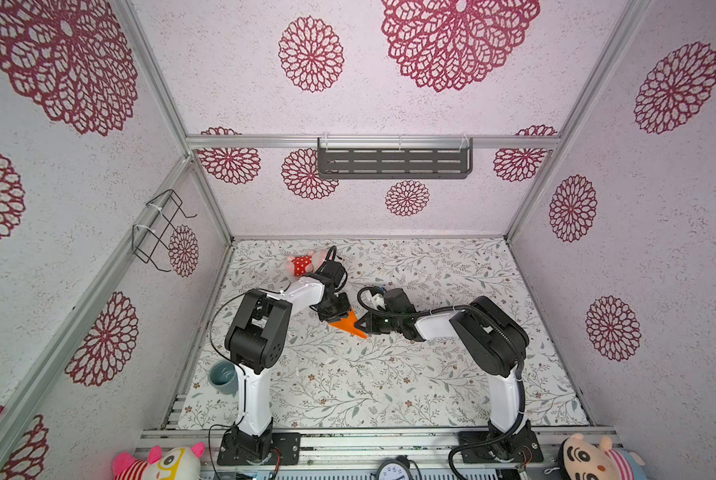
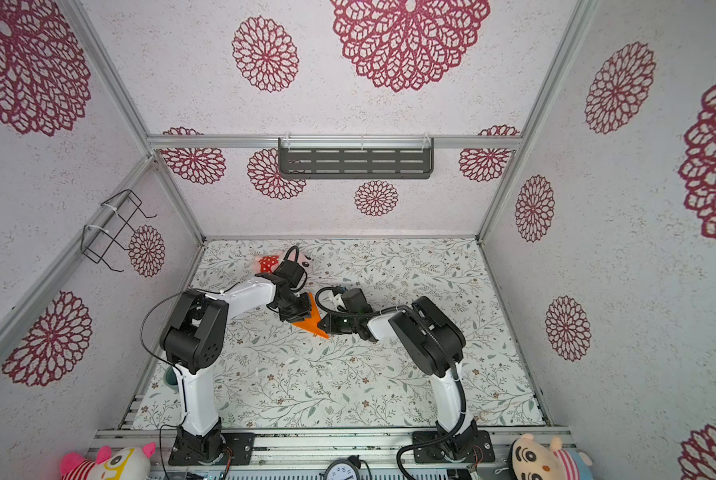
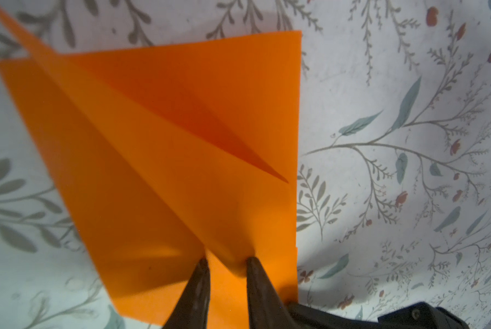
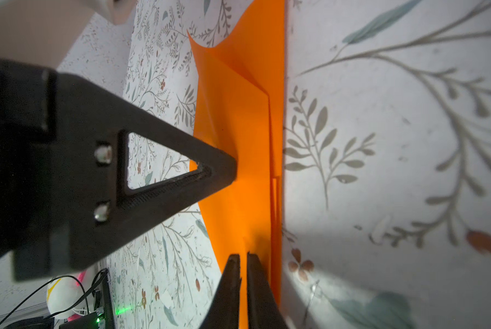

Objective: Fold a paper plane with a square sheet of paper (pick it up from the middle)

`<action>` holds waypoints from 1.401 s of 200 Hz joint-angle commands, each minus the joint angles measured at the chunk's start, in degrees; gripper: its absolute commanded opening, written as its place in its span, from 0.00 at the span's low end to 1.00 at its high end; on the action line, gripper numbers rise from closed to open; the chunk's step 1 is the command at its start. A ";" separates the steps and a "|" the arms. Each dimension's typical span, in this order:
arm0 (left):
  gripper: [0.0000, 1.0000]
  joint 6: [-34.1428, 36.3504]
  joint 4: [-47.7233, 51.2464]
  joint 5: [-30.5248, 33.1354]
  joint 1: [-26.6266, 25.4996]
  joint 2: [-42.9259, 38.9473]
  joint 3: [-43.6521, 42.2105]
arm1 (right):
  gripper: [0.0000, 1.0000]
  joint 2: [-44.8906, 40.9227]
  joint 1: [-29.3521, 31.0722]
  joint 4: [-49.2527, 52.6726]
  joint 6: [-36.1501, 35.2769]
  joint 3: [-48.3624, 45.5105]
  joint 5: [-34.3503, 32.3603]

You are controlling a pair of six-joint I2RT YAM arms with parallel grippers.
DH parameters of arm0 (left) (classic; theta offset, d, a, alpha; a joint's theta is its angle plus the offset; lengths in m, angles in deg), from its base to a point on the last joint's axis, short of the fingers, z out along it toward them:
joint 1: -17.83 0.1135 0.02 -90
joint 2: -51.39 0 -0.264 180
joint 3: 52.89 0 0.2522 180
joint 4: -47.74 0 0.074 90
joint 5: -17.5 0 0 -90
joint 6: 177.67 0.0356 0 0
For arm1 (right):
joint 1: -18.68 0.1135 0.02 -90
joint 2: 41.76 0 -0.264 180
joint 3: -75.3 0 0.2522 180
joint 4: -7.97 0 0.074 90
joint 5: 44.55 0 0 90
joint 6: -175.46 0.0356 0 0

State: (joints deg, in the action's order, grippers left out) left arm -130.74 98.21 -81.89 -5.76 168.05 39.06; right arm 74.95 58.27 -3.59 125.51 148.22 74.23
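Orange paper plane (image 1: pixel 348 325) mid-frame looks only partly folded; my right gripper (image 4: pixel 243 256) pinches it; I cannot tell whether my left gripper (image 3: pixel 228 260) grips.

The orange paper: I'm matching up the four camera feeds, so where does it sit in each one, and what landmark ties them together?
In a top view: the orange paper lies mid-table, just below picture centre.
In a top view: the paper lies mid-table, left of and below centre.
Left wrist view: the paper fills the left and middle.
Right wrist view: the paper is a tall strip down the middle.
Shared landmark: the leaf-print table cover beneath it.
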 commanded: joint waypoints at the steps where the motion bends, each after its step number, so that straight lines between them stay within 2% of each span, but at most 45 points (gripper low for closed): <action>1: 0.26 0.70 4.95 4.20 -0.15 5.93 -3.07 | 0.12 0.72 0.14 1.40 -0.50 1.14 -0.01; 119: 0.32 2.73 5.95 4.19 -0.27 7.61 -2.25 | 0.12 -0.51 0.04 1.42 -0.57 -0.70 0.91; 280: 0.32 3.64 7.41 4.72 -0.31 8.46 -1.02 | 0.12 -1.64 0.04 6.33 -1.98 -3.66 0.16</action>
State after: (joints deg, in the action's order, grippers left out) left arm -128.16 100.83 -82.17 -5.92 169.54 41.47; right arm 73.96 58.20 -3.67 125.29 145.62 75.52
